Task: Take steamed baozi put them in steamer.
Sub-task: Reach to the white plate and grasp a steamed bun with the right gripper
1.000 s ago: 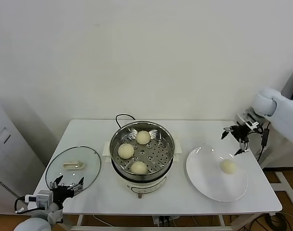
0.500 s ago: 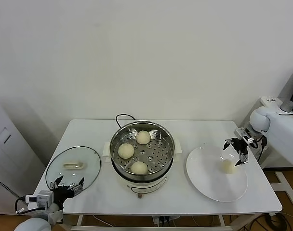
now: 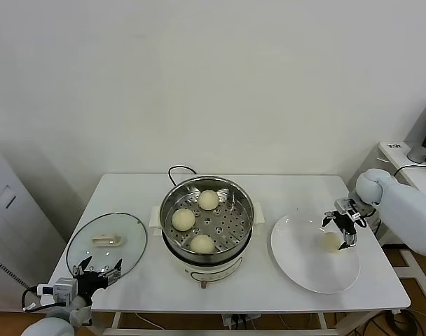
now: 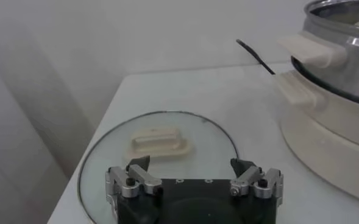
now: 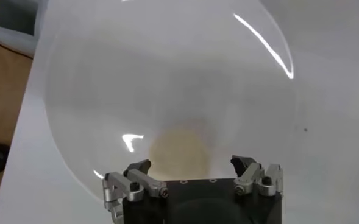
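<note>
Right gripper (image 3: pixel 342 229) has dropped over the white round plate (image 3: pixel 304 273), fingers wide open and empty, straddling the last cream-white baozi bun (image 3: pixel 331 241) just below them; grasp looks next.

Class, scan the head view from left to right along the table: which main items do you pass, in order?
Left gripper → glass lid → steamer → white plate → last baozi, with the right gripper over it.

A white tabletop (image 3: pixel 283 185) stands against a pale wall. At its left end lies a round glass lid (image 3: pixel 106 244) — flat, with a cream handle at its middle. At the right end sits a white plate (image 3: pixel 297 262). A black cord (image 3: pixel 175 170) loops at the back edge.
</note>
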`<state>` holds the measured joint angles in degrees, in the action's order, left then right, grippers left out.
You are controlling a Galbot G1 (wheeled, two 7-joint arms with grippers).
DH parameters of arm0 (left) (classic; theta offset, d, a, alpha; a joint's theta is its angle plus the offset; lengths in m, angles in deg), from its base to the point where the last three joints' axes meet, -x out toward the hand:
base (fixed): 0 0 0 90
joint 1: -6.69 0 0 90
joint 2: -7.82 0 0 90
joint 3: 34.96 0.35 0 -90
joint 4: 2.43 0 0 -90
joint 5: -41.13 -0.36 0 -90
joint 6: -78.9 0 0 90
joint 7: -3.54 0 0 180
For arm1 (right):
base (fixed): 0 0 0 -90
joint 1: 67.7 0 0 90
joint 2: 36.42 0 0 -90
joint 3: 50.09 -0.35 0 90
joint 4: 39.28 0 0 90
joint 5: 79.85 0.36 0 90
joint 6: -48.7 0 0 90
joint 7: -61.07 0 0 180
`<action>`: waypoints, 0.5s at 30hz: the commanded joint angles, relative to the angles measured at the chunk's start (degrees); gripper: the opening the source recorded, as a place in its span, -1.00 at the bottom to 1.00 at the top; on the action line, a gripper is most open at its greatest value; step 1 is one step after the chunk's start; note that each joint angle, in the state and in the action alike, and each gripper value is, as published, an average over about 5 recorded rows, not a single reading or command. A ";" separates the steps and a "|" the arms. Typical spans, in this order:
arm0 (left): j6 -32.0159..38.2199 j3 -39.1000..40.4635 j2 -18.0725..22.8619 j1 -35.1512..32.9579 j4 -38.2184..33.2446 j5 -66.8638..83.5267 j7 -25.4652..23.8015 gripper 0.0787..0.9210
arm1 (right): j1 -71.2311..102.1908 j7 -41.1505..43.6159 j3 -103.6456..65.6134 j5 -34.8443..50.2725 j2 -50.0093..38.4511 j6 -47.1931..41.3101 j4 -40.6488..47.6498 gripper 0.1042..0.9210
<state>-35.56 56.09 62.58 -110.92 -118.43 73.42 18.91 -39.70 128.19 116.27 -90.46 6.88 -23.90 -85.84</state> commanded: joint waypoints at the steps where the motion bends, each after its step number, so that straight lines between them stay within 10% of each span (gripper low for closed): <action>1: 0.09 -0.01 0.12 -0.07 0.11 -0.17 0.01 0.77 | 2.50 -0.50 -2.27 -3.20 1.00 0.22 1.17 0.76; 15: 0.16 -0.15 0.11 -0.33 0.03 -0.39 0.02 0.77 | 3.70 0.05 -5.41 -5.44 1.63 0.29 1.81 0.18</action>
<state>-35.38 55.92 62.67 -111.17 -118.31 73.12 18.91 -36.67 128.27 112.35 -94.75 8.34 -23.51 -84.28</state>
